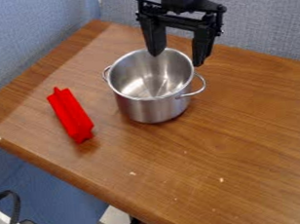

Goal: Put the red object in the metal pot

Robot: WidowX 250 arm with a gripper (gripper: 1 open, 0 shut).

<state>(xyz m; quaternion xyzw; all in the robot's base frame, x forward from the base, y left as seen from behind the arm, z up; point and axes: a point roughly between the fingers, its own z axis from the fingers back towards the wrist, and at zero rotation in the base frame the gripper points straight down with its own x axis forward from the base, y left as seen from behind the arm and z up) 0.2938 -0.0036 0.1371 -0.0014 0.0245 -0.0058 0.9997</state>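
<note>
So your gripper (pixel 177 51) is hanging over the far rim of the metal pot (pixel 154 85), pointing straight down, jaws spread wide with nothing between them. The pot looks empty.

The thing you actually need, the red object (pixel 71 114), is lying flat on the wooden table (pixel 233 137) off toward the left edge, well apart from the pot and even further from the gripper. From where the jaws are, you're looking at a move left and toward the near side of the table, past the pot.

Its long axis runs roughly from the far-left corner direction down toward the near edge, slightly angled, so one end points away and the other at the front edge. I'd guess you want the fingers closing across the narrow width, not along the length, so the wrist may need a turn first.
</note>
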